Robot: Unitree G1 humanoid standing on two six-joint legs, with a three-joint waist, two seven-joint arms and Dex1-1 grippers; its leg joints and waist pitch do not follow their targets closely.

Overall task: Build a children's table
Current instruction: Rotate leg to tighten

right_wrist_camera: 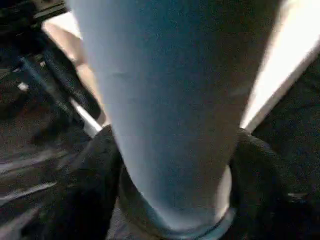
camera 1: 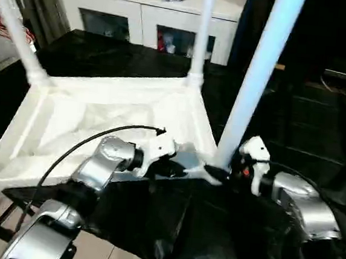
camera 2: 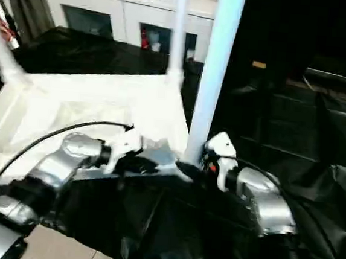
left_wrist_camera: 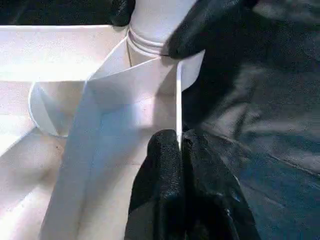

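The children's table lies upside down, its white ribbed top (camera 1: 101, 117) resting on a black-covered surface. Three white tubular legs stand up from corner sockets: a near right leg (camera 1: 256, 76), a far right leg (camera 1: 200, 35) and a far left leg (camera 1: 18, 31). My left gripper (camera 1: 181, 168) is shut on the thin near rim (left_wrist_camera: 178, 100) of the top, right beside the near right socket. My right gripper (camera 1: 225, 170) sits around the base of the near right leg (right_wrist_camera: 170, 100), just above the socket. How tightly it holds the leg is hidden.
A white cabinet with glass doors (camera 1: 146, 18) stands behind the table. Black sheeting (camera 1: 107, 54) covers the work surface and drapes down in front. Tiled floor (camera 1: 89, 255) shows at the lower left. A black cable (camera 1: 80, 145) arcs over my left forearm.
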